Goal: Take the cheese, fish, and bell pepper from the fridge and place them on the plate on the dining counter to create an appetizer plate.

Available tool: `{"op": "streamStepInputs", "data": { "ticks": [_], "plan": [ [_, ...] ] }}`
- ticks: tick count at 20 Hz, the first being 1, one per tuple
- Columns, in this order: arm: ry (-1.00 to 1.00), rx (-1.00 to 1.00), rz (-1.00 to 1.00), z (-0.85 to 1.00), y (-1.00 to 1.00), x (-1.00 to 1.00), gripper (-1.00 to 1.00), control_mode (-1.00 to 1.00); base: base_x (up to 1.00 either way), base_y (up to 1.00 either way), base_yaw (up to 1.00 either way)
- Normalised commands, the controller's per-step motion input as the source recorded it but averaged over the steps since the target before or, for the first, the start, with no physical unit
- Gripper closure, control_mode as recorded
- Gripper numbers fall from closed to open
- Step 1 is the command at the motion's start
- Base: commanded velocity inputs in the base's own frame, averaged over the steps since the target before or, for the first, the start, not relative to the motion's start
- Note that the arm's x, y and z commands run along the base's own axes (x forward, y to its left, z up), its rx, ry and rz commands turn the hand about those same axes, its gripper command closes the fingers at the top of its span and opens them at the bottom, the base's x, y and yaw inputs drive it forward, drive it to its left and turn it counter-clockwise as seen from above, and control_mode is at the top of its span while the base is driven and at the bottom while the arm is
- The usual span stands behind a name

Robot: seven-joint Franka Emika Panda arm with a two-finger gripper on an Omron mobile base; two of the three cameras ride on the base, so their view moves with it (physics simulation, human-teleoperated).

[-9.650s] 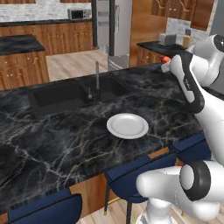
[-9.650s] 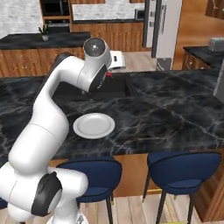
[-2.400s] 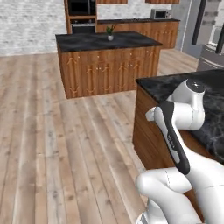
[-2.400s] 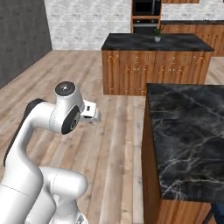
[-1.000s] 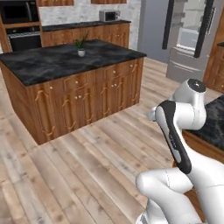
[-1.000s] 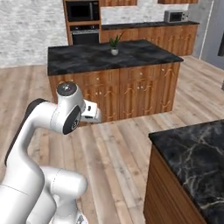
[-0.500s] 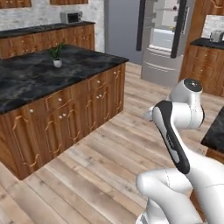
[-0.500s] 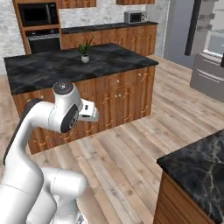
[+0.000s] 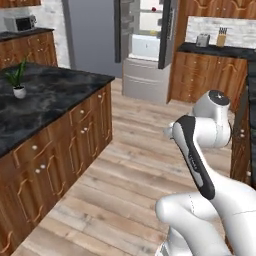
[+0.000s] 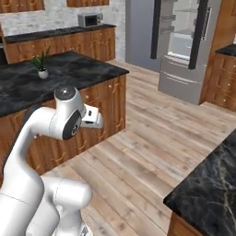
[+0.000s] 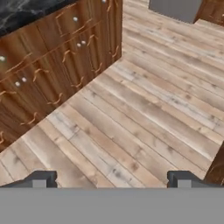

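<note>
The fridge stands open at about 12 o'clock in the left base view, across a stretch of wood floor, and at about 1 o'clock in the right base view. Its dark doors are swung wide so the white interior and shelves face the room. A small red speck sits on an upper shelf; it may be the pepper or the fish, but it is too small to tell. The cheese cannot be made out at this range.

The arm is folded in close over the base, probably to keep it clear while driving. In the hand view the gripper points down at the bare floor, finger tips spread as wide as they go, with nothing between them.

An island with a dark marble top lies at 9 o'clock in the left base view, a potted plant on it. A corner of another black marble top shows at 4 o'clock in the right base view.

Judging by this, the fetch is already under way: the fridge must be approached next.
</note>
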Motion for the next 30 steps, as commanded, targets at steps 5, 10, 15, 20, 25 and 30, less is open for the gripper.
{"op": "streamStepInputs", "data": {
  "ticks": [5,10,15,20,25,30],
  "plan": [
    [0.0,0.0,0.0,0.0,0.0,0.0,-1.0,1.0,1.0,0.0,-0.53],
    [0.0,0.0,0.0,0.0,0.0,0.0,-1.0,1.0,1.0,0.36,-0.35],
    [0.0,0.0,0.0,0.0,0.0,0.0,-1.0,1.0,1.0,0.64,-0.13],
    [0.0,0.0,0.0,0.0,0.0,0.0,-1.0,1.0,1.0,0.31,-0.08],
    [0.0,0.0,0.0,0.0,0.0,0.0,-1.0,1.0,1.0,-0.12,-0.06],
    [0.0,0.0,0.0,0.0,0.0,0.0,-1.0,1.0,1.0,0.0,-0.09]
  ]
}}
